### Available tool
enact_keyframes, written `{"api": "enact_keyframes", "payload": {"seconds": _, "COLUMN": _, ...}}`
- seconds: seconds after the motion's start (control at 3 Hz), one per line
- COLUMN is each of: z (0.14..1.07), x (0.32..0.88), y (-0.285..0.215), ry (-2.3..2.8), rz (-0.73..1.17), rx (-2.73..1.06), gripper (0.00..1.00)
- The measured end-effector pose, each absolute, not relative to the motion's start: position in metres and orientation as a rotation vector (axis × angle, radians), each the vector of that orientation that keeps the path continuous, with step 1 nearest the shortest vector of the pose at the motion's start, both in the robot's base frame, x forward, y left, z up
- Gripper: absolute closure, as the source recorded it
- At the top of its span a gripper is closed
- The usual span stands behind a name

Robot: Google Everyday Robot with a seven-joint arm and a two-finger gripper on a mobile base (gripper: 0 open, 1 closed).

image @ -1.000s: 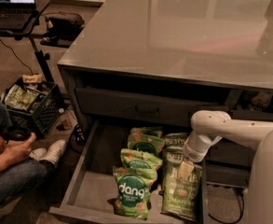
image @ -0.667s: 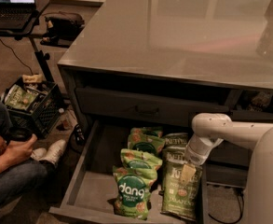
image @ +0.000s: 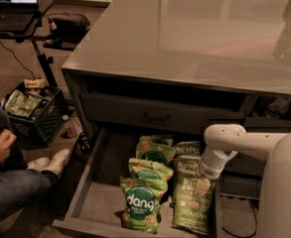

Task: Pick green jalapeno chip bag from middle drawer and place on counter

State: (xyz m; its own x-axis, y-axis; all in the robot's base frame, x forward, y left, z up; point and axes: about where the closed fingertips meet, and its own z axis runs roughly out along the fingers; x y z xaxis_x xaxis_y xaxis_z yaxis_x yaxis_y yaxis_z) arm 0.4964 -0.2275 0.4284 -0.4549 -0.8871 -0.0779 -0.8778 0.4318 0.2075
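Hanging over the light, probably slippery green jalapeno chip bag [image: 190, 213] by the middle drawer's [image: 87, 178] right wall, the gripper [image: 202, 187], grasp untellable, likely wanted a crimped edge.

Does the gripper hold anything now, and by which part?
Cannot be told: the gripper is down at the olive-green jalapeno chip bag standing in the dark-grey drawer.

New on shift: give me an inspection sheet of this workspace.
Surface: counter, glossy grey, reflective.
Job's things: green jalapeno chip bag standing at the right of the open middle drawer.
Clutter: four dang bags beside it, two more Kettle bags behind.
Grippers: gripper low over the jalapeno bag; contact unclear.
Cables: black cable by the laptop stand.
Surroundings: seated person, crate of snack bags, left.
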Motion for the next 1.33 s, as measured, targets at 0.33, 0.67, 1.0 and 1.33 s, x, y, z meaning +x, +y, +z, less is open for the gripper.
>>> {"api": "enact_keyframes", "payload": {"seconds": 0.33, "z": 0.428, "x": 0.496, "y": -0.228, "ry": -2.622, "rz": -0.339, "rx": 1.617, "gripper": 0.62}}
{"api": "enact_keyframes", "payload": {"seconds": 0.67, "z": 0.428, "x": 0.496, "y": -0.228, "ry": -2.622, "rz": -0.339, "rx": 1.617, "gripper": 0.85}}
{"api": "enact_keyframes", "payload": {"seconds": 1.0, "z": 0.428, "x": 0.496, "y": -0.228, "ry": -2.622, "rz": -0.339, "rx": 1.617, "gripper": 1.00}}
{"api": "enact_keyframes", "payload": {"seconds": 1.33, "z": 0.452, "x": 0.493, "y": -0.223, "ry": -2.642, "rz": -0.398, "rx": 1.653, "gripper": 1.00}}
